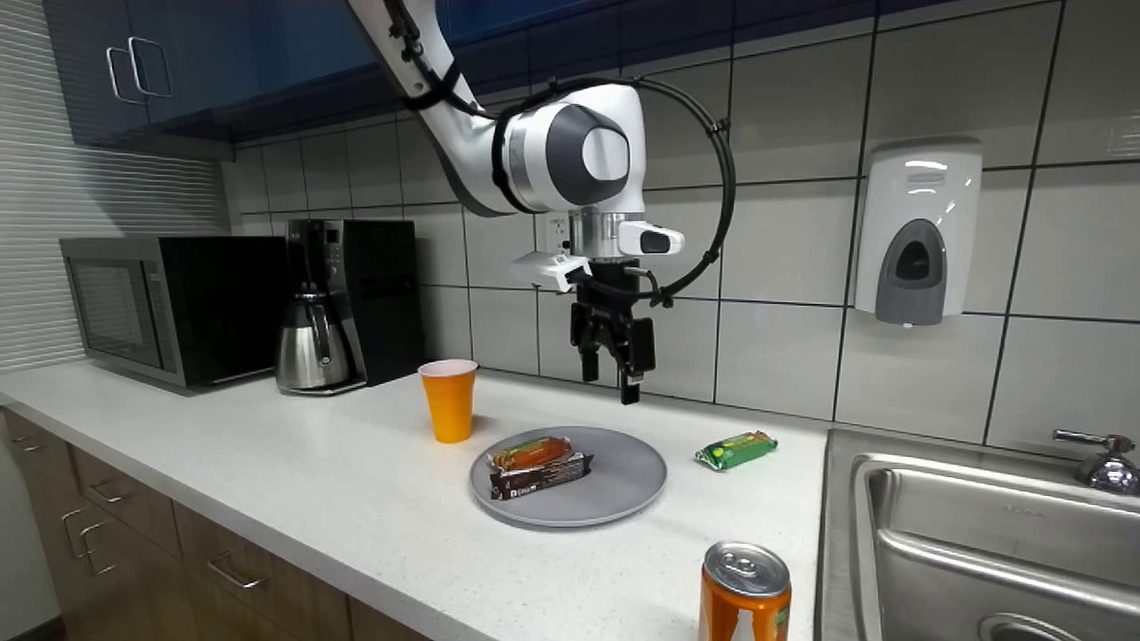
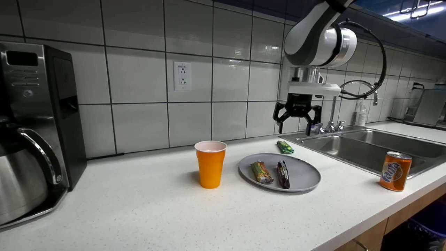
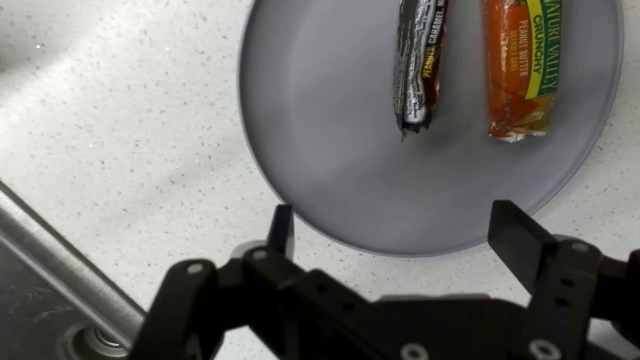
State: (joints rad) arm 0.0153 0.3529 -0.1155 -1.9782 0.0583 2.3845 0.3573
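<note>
- Nearest the camera in an exterior view, an orange metal drink can with a silver top (image 1: 746,592) stands on its flat base, well apart from the round grey plate (image 1: 614,494), toward the steel sink (image 1: 840,534).
- On the plate, a slim orange-and-green wrapped bar (image 1: 531,454) and a slim dark-brown wrapped bar (image 1: 541,476) lie side by side, probably so the flat dish gathers them.
- A slim green wrapped bar (image 1: 736,450) lies off the plate, between it and the sink's back corner. The black two-fingered gripper (image 1: 611,381) hangs above plate level, fingers spread, nothing between them.
- In an exterior view, a steel carafe (image 2: 21,184) is nearest, well apart from the plate, apparently parked in its coffee maker (image 2: 41,104). A tapered orange plastic cup (image 2: 210,169) stands upright near the plate, on that side.
- In the wrist view, the gripper's fingers (image 3: 520,245) come nearest, seemingly spaced to leave room for something. The plate's sink-side rim crosses their gap; both bars on it lie beyond the fingertips, apart from them. The green one is out of sight.
</note>
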